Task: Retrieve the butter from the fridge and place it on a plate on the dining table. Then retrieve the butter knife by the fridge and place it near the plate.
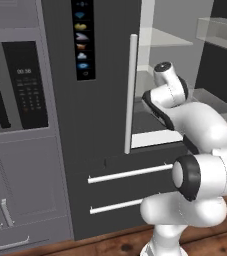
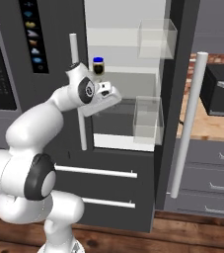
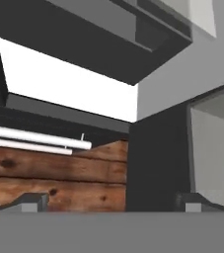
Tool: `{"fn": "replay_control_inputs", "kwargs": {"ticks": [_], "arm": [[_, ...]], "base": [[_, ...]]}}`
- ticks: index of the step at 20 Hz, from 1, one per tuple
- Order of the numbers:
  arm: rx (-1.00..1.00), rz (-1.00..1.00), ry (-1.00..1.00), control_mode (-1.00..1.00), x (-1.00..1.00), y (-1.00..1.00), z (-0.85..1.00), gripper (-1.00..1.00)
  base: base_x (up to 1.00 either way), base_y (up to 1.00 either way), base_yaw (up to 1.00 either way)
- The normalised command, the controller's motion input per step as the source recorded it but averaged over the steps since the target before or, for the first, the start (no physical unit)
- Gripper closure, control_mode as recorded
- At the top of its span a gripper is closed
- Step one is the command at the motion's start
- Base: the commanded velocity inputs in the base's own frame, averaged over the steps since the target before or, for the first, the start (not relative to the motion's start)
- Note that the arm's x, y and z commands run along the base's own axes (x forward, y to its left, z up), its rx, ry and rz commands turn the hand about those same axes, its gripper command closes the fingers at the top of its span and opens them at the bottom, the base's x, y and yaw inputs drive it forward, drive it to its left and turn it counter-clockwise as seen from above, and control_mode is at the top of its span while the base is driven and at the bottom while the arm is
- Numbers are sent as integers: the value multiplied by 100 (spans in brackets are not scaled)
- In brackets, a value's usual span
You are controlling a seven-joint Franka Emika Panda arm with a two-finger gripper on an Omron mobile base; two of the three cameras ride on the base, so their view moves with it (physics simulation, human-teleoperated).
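The fridge stands in front of me, its right door swung open on the white interior. My gripper is in front of the opening at the lower shelf, just below a dark jar with a blue lid. In the hand view the gripper points down past the white ledge toward the floor. Its two fingertips stand far apart with nothing between them. The butter, the plate, the dining table and the butter knife are out of view.
Clear bins hang on the open door, whose long white handle stands at the right. Two white drawer bars lie below the opening. A grey cabinet with a microwave is at the left. Wooden floor runs underneath.
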Motion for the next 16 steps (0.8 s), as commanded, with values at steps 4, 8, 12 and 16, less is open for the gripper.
{"fn": "replay_control_inputs", "kwargs": {"ticks": [4, 8, 12, 16], "arm": [[62, -30, -23, -100, 10, 51, 0, -100], [50, -34, -33, -100, 6, 72, 0, -100], [37, -34, -40, -100, 2, 54, 10, -100], [8, -22, -23, -100, 0, 41, 29, -100]], "base": [[0, 0, 0], [0, 0, 0], [0, 0, 0], [0, 0, 0]]}}
